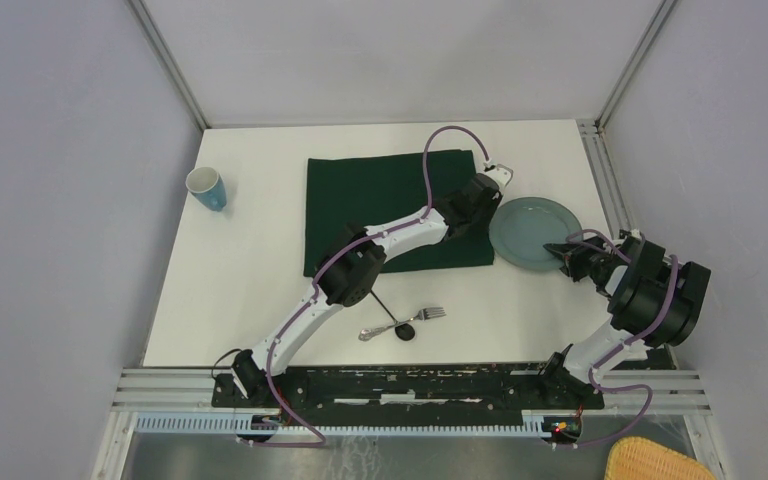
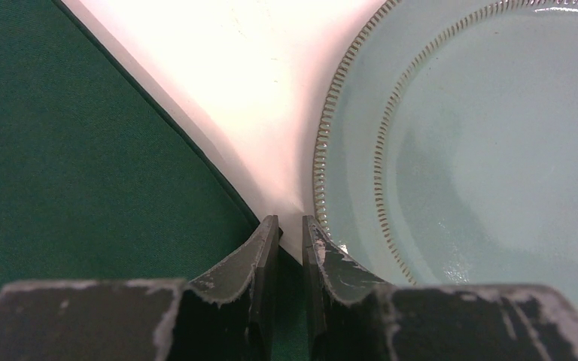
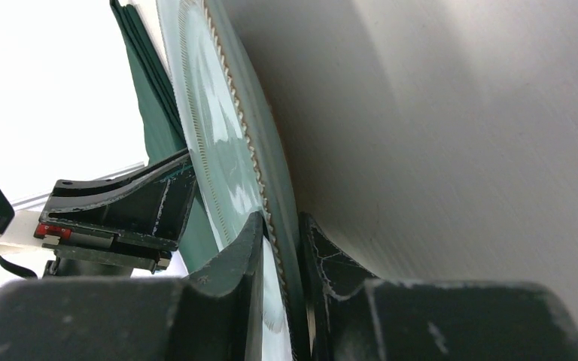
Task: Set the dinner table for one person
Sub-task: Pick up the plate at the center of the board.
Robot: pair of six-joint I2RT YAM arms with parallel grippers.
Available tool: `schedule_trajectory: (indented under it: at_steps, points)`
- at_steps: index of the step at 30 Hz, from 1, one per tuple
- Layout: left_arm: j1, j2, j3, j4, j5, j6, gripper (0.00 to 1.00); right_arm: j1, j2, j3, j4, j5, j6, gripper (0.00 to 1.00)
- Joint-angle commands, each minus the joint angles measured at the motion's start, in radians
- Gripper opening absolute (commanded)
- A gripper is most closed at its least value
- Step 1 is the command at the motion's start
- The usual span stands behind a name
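On the white dinner table [image 1: 260,270] a dark green cloth [image 1: 380,200] lies flat, and a pale teal plate [image 1: 535,232] rests just right of it. My right gripper [image 1: 557,249] is shut on the plate's near-right rim, which shows in the wrist view as the plate [image 3: 218,143] edge-on inside the gripper [image 3: 280,218], one finger above and one beneath. My left gripper [image 1: 488,208] sits at the cloth's right edge. In its wrist view the gripper [image 2: 290,219] has jaws a narrow slit apart, between the cloth [image 2: 83,165] and the plate [image 2: 482,150], gripping nothing.
A blue paper cup [image 1: 207,187] stands at the table's left side. A fork [image 1: 428,314] and another metal utensil [image 1: 372,331] lie near the front edge, under the left arm. A yellow wicker basket [image 1: 660,460] sits off the table at the bottom right.
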Motion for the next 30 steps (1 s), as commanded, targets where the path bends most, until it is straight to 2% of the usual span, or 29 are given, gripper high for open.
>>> schedule_trajectory:
  at_steps: [1,10,15,25,30]
  points:
    - [-0.017,0.022,0.041,0.01,0.048,0.032,0.26,0.026,0.009,-0.024,-0.062,0.022,-0.033,0.01]
    - [-0.017,0.016,0.049,-0.004,0.046,0.036,0.27,0.027,-0.004,-0.039,0.075,-0.037,0.053,0.0]
    - [-0.017,0.009,0.049,-0.012,0.04,0.037,0.27,0.028,-0.019,-0.061,0.247,-0.082,0.162,0.0]
    - [-0.017,-0.007,0.053,-0.017,0.032,0.044,0.27,0.028,-0.058,-0.054,0.331,-0.121,0.237,0.0]
    - [-0.017,-0.017,0.055,-0.018,0.026,0.046,0.27,0.028,-0.084,-0.053,0.318,-0.114,0.241,0.0]
